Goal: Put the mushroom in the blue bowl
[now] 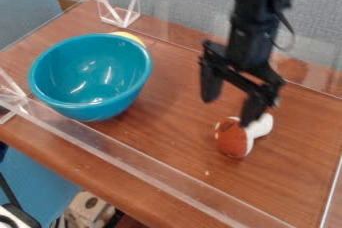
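The mushroom (239, 136) lies on its side just below the gripper (231, 100), whose jaws are spread wide, holding nothing; no writing visible.

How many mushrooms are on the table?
1. The mushroom lies on its side on the wooden table, right of the blue bowl. The open gripper is just above it. The bowl looks empty, so none seem hidden.

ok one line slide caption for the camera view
Open gripper poised just above the mushroom lying on the wooden table, blue bowl at left.
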{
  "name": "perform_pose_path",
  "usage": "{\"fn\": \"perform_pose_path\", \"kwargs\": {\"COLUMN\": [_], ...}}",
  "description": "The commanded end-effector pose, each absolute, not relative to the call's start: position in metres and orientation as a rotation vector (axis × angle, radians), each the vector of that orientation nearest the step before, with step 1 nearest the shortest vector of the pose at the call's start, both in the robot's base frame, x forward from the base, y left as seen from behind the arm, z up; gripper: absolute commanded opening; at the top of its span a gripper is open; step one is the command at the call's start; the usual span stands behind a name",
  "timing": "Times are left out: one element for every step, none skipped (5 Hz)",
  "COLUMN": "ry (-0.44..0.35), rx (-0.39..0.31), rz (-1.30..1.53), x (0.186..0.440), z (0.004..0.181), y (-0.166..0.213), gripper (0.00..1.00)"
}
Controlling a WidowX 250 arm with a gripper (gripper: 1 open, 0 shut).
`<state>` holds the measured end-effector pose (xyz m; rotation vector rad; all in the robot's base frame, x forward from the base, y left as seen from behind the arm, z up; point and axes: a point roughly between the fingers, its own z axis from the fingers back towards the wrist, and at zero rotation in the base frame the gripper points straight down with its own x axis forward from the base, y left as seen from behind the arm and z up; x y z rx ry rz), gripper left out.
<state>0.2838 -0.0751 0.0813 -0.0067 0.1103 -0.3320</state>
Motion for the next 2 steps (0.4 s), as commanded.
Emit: {"fn": "perform_pose_path", "kwargs": {"ry": [0.063,0.060], "rx": [-0.003,0.000], "rz": [-0.369,-0.384], "x": [0.2938,0.2949], "z": [0.0823,0.0736], "y": [-0.0878,-0.0889], "gripper": [1.00,1.00]}}
